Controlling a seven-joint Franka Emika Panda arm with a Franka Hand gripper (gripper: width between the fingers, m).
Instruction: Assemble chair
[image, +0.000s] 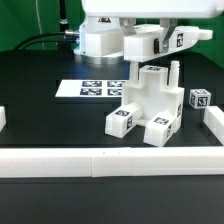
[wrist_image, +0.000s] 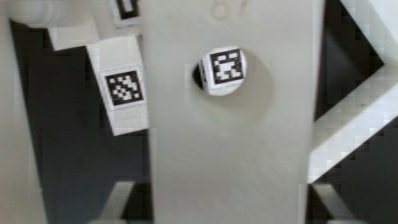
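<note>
Standing upright on the black bench (image: 40, 120), the partly built chair (image: 148, 105) is seen close behind the front border rail (image: 100, 160), toward the exterior view's right. It is made up of glossy white blocky parts, and square black-and-white tags are borne on its lower blocks and upper face. A thin white post (image: 176, 72) is seen rising at its upper edge, on the exterior view's right. A small tagged block (image: 200, 100) is set near the chair on that same side, apart from it. The marker board (image: 100, 88) is laid flat behind the chair, toward the exterior view's left. The white arm (image: 115, 35) is held above the chair. In the wrist view the middle is filled by a broad white slab (wrist_image: 222, 140) with a round hole through which a tag (wrist_image: 226, 68) shows, and a narrower tagged piece (wrist_image: 121, 88) is seen beside it. The jaws are closed on the broad white slab.
</note>
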